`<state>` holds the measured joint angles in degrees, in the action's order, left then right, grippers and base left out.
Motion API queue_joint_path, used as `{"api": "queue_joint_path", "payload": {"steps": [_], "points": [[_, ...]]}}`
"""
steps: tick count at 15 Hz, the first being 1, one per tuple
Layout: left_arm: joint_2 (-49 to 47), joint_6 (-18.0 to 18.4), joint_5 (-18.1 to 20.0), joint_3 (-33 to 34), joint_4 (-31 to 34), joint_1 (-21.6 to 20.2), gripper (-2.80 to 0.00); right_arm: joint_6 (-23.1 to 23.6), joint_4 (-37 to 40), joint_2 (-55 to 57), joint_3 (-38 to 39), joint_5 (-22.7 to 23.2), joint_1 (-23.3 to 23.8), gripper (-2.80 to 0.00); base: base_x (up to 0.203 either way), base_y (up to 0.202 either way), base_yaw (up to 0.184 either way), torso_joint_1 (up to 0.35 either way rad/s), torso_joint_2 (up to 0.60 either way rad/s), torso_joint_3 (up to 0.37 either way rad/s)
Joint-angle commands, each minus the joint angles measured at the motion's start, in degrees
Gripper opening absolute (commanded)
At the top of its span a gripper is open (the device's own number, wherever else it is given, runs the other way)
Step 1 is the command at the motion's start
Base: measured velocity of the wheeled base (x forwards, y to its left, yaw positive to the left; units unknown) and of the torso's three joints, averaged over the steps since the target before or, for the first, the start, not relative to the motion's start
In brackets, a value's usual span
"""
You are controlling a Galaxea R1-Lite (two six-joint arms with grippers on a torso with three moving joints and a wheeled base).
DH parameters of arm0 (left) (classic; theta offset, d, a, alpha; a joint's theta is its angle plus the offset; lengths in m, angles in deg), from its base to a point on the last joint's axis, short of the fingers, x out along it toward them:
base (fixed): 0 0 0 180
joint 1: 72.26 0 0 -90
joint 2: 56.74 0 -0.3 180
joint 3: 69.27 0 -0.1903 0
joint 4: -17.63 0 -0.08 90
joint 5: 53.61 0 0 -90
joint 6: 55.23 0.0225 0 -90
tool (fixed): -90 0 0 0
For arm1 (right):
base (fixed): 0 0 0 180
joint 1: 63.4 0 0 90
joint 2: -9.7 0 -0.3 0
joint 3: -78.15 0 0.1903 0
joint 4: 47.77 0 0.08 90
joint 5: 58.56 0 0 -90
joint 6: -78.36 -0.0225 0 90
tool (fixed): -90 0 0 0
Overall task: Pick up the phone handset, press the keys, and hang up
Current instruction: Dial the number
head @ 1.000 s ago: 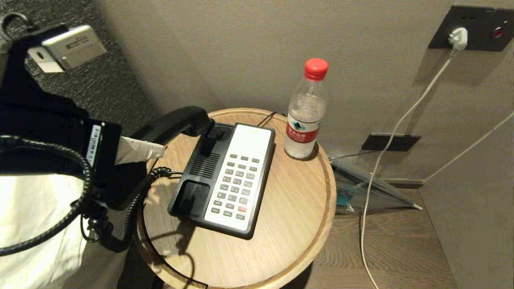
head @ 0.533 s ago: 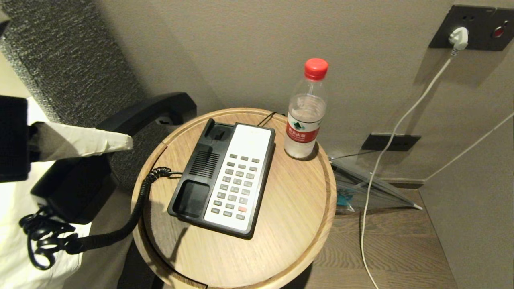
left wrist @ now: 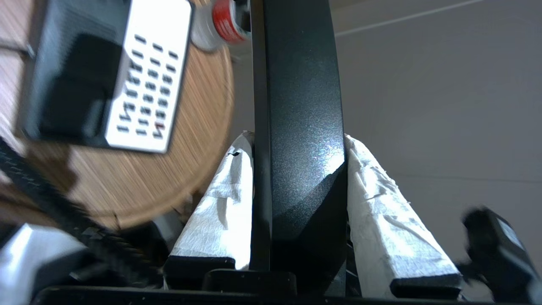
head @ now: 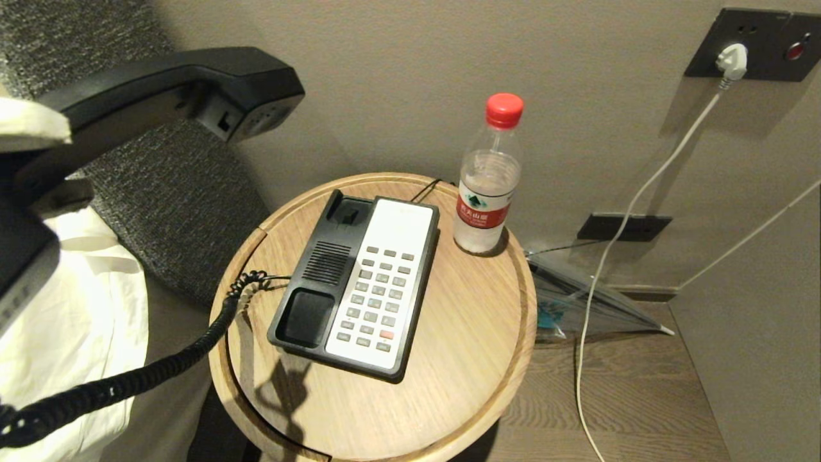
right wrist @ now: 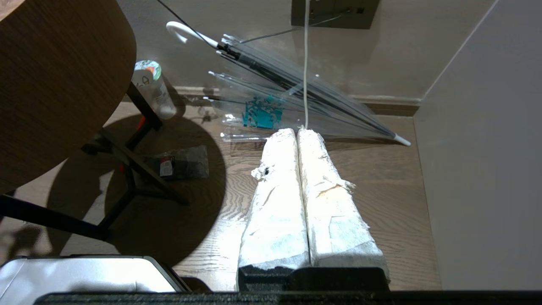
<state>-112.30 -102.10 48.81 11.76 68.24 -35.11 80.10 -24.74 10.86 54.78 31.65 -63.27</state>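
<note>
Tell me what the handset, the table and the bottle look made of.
Handset: likely hard plastic, black with a fine matte grain that glints under light in the left wrist view.
Table: looks like light wood or wood veneer, with straight grain lines and a raised rim.
Bottle: apparently thin clear plastic, see-through walls, red cap and a printed label.

the handset (head: 173, 86) is a long black plastic bar with bulging ends, lifted clear of its cradle and hanging roughly level in the air up and to the left of the phone. its perforated end faces down. a black coiled cord (head: 128, 382) trails from it past the table edge. the keys (head: 375, 301) are small grey rectangles in rows, one red-orange, set in a white faceplate, all uncovered.
</note>
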Motion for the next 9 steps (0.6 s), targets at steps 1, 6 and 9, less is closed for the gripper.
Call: {"api": "queue_joint_path", "payload": {"steps": [1,6,9], "points": [[4.0,-2.1,0.9,2.5,-0.3,0.0,-2.80,0.0,-0.1,0.1,0.1,0.0,0.0,-2.80,0.000,0.000,0.000,0.000,0.00,0.000],[11.5,-6.9,1.0,14.3,-10.1,-1.2,-2.80,0.0,0.0,0.0,0.1,0.0,0.0,-2.80,0.000,0.000,0.000,0.000,0.00,0.000],[12.6,-8.5,1.2,16.7,-14.6,-5.2,-2.80,0.0,0.0,0.0,0.1,0.1,0.0,-2.80,0.000,0.000,0.000,0.000,0.00,0.000]]}}
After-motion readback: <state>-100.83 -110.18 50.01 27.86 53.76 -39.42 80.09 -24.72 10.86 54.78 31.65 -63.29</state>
